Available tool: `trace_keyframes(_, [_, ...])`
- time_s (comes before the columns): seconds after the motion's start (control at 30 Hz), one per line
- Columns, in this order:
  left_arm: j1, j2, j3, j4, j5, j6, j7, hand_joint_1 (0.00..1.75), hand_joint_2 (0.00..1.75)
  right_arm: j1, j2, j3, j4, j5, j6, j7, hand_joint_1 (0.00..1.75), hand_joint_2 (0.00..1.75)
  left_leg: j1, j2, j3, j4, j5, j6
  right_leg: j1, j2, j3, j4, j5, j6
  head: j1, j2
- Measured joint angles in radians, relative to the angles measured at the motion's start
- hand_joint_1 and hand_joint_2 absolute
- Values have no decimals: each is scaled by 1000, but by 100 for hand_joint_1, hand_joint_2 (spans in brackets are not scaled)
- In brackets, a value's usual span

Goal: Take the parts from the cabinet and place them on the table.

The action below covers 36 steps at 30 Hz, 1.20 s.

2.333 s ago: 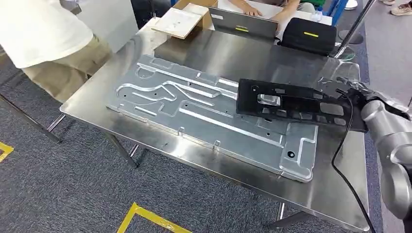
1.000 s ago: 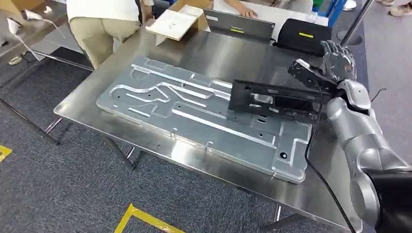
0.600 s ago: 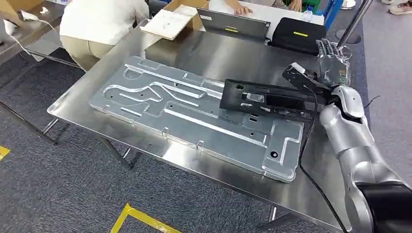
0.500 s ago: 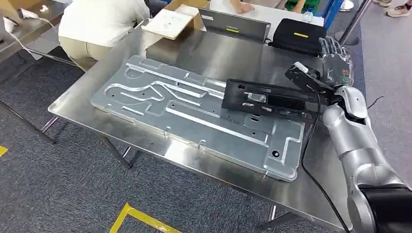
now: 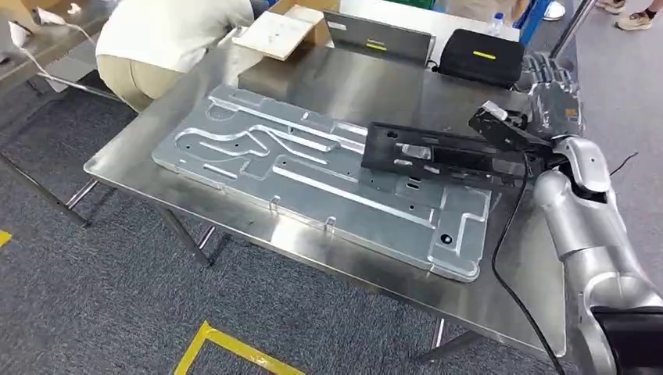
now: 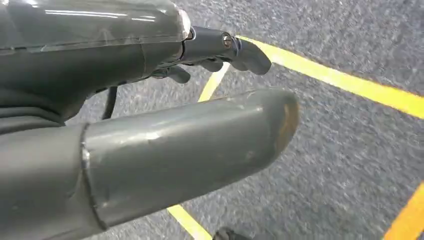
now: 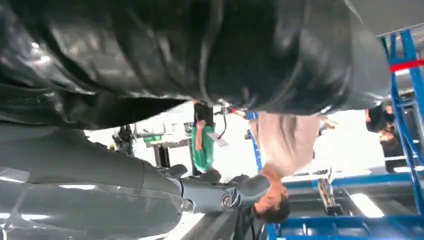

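Observation:
A long black part (image 5: pixel 426 152) lies flat across the right half of a large ribbed metal plate (image 5: pixel 258 148) on the steel table (image 5: pixel 352 86). My right hand (image 5: pixel 553 90) stands just past the part's right end, raised above the table with its fingers straight up and apart, holding nothing. In the right wrist view the same hand (image 7: pixel 200 192) has nothing in it. My left hand (image 6: pixel 150 150) hangs over the grey carpet, its thumb out, its fingers loosely bent and nothing in them.
A person (image 5: pixel 164 39) in a white top bends over by the table's far left corner. At the back stand a cardboard box (image 5: pixel 285 31), a grey laptop (image 5: pixel 379 37) and a black case (image 5: pixel 478 56). Yellow tape (image 5: pixel 227 348) marks the floor.
My right hand, at the black part's right end 2.3 s ago, has lifted off and stands upright. The part stays on the plate. The camera has shifted slightly.

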Motion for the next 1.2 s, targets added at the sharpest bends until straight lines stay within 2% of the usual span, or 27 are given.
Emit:
trace_keyframes(0.07, [0,-8,-2,0,-8,-1,6,0,0,2,-6,1,-9,4,0,0,0,0,0,0,0,-4,6,-10,0,0,-3,-4,6,-11,0,0])
trace_keyframes(0.1, [-1,-9,-2,0,-13,-1,9,0,0,2,-7,2,-15,6,0,0,0,0,-1,-1,-6,4,-4,-16,-14,-3,0,-17,15,-23,-1,0])
trace_keyframes(0.13, [-1,-11,-4,0,-16,-1,11,0,0,1,-8,3,-22,10,1,2,0,0,1,-2,-15,25,-28,-21,-11,-4,-1,-20,19,-27,0,0])
trace_keyframes(0.17, [-2,-11,-4,0,-21,0,12,0,0,0,-10,5,-31,15,2,5,0,0,2,-2,-39,86,-72,-24,-11,-4,-5,-19,23,-34,-1,0])
trace_keyframes(0.23, [-2,-11,-4,0,-19,0,12,0,0,1,-16,9,-43,21,7,15,0,0,4,-2,-104,248,-151,-28,-9,-5,-13,-18,27,-36,-1,0])
trace_keyframes(0.27, [-2,-12,-4,0,-18,0,12,0,0,2,-19,11,-48,21,9,17,0,0,5,-2,-125,304,-168,-30,-9,-5,-18,-15,29,-35,-1,0])
trace_keyframes(0.3, [-1,-12,-4,0,-15,0,12,0,0,2,-23,13,-52,21,12,20,0,0,6,-2,-124,312,-161,-31,-10,-5,-22,-13,31,-34,-1,0])
trace_keyframes(0.33, [-1,-13,-4,0,-14,0,12,0,0,4,-29,14,-60,22,13,27,0,0,8,-2,-96,268,-132,-31,-11,-5,-26,-9,32,-32,-1,0])
trace_keyframes(0.4, [-2,-12,-4,0,-13,0,12,0,0,5,-37,17,-78,34,10,38,0,0,10,-2,1,98,-58,-28,-13,-5,-31,0,32,-29,-1,0])
trace_keyframes(0.43, [-3,-12,-4,0,-12,0,11,0,0,5,-42,18,-88,42,7,43,0,0,12,-2,38,24,-50,-26,-12,-5,-33,4,32,-24,-1,0])
trace_keyframes(0.47, [-5,-13,-4,0,-10,0,11,0,0,5,-47,19,-97,47,4,47,0,0,6,-4,45,9,-57,-25,-5,-3,-41,11,33,-16,-1,0])
trace_keyframes(0.53, [-4,-13,-4,0,-10,0,10,0,0,5,-52,21,-106,53,2,51,0,0,6,-5,35,13,-49,-14,-4,-3,-44,7,42,-3,0,0])
trace_keyframes(0.6, [-5,-13,-4,0,-8,0,9,0,0,7,-58,27,-115,60,1,53,0,0,6,-6,31,5,-35,5,-9,-2,-46,0,51,12,-1,0])
trace_keyframes(0.63, [-7,-14,-4,0,-3,1,9,0,0,7,-64,29,-117,64,-1,54,0,0,9,-4,29,1,-27,15,-12,-2,-52,14,32,15,0,0])
trace_keyframes(0.67, [-8,-14,-4,0,0,2,8,0,0,6,-69,30,-121,72,-3,57,0,0,9,-4,24,0,-22,21,-12,-2,-67,52,-5,17,0,0])
trace_keyframes(0.7, [-8,-14,-4,0,1,2,9,0,0,6,-73,31,-125,77,-7,62,0,0,8,-4,18,0,-19,26,-11,-1,-96,125,-54,20,0,0])
trace_keyframes(0.77, [-5,-14,-4,0,0,4,9,0,0,15,-77,34,-133,87,-11,69,0,0,3,-4,7,1,-11,29,-11,-1,-153,273,-122,23,0,0])
trace_keyframes(0.8, [-3,-14,-4,0,0,5,10,0,0,23,-79,35,-138,92,-13,71,0,0,1,-4,2,1,-8,29,-11,-1,-159,300,-126,22,0,0])
trace_keyframes(0.83, [-2,-14,-4,0,1,6,10,0,0,29,-81,37,-142,92,-14,72,0,0,-1,-4,-1,1,-4,29,-11,-1,-142,279,-107,19,0,0])
trace_keyframes(0.87, [-1,-14,-4,0,1,6,10,0,0,31,-84,39,-149,93,-15,72,0,0,-3,-4,-3,1,-2,28,-10,-1,-105,220,-74,14,0,0])
trace_keyframes(0.93, [0,-17,-4,0,2,7,10,0,0,28,-92,39,-161,95,-20,73,0,0,-8,-5,-4,1,1,27,1,-1,4,41,-3,-8,0,0])
trace_keyframes(0.97, [0,-21,-4,0,2,8,10,0,0,27,-96,39,-168,95,-23,74,0,0,-11,-5,-7,1,5,21,5,-3,27,-2,-21,-22,-1,0])
trace_keyframes(1.03, [-1,-21,-4,0,3,11,9,0,0,29,-100,39,-175,95,-28,76,0,0,-5,-4,-13,1,12,10,13,-3,20,-11,-11,-23,0,0])
trace_keyframes(1.1, [0,-21,-4,0,3,13,9,0,0,33,-110,39,-182,96,-31,79,0,0,-5,-4,-12,-4,19,-2,15,-3,20,-20,-2,-32,0,0])
trace_keyframes(1.13, [0,-20,-4,0,3,14,8,0,0,38,-112,39,-185,97,-34,82,0,0,-8,-4,-16,1,12,-6,-3,-5,25,-36,11,-35,-1,0])
trace_keyframes(1.17, [1,-20,-4,0,3,16,7,0,0,39,-113,39,-190,102,-37,83,0,0,-7,-6,-26,25,-17,-12,-1,-9,24,-45,18,-38,0,0])
trace_keyframes(1.2, [2,-20,-4,0,3,16,6,0,0,40,-114,39,-192,105,-38,84,0,0,-4,-6,-51,88,-65,-15,-1,-10,18,-46,24,-44,-1,0])
